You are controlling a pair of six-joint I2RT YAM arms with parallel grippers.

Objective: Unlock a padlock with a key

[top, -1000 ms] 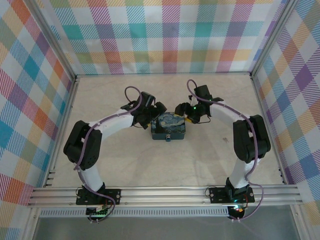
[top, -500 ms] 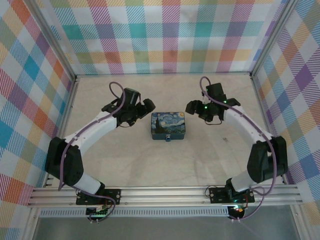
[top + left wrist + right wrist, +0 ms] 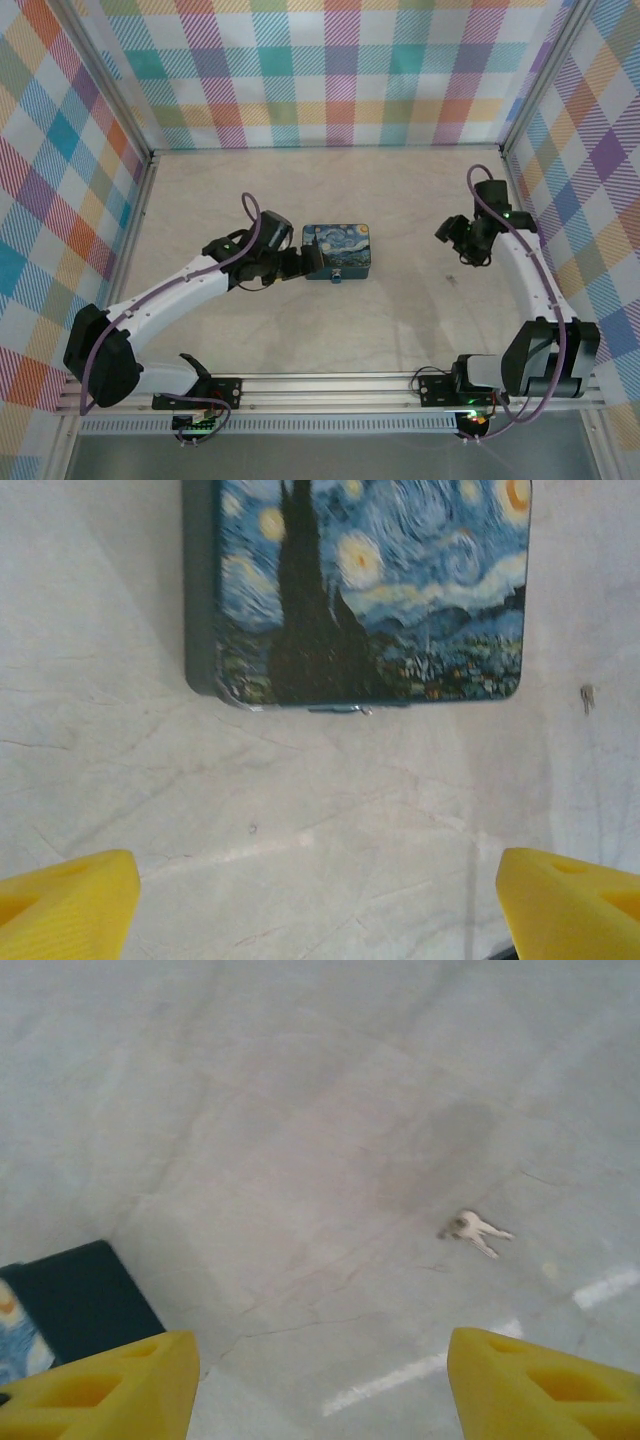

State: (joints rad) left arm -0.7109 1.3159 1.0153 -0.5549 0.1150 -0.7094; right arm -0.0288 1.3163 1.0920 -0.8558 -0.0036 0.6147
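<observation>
Lying flat on table (image 3: pixel 300 1110): small silvery keys (image 3: pixel 475 1228), prob. two, blurred.

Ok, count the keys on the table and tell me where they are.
2, it seems: keys joined at one end, splayed, lying on the table right of the tin. Too small to be sure.

Arms: left arm (image 3: pixel 168 290) and right arm (image 3: pixel 535 272), white links, black joints.
Cables: purple, running along both.
Fingers (image 3: pixel 70 900): yellow, on left gripper (image 3: pixel 318 900) and right gripper (image 3: pixel 322 1380).
</observation>
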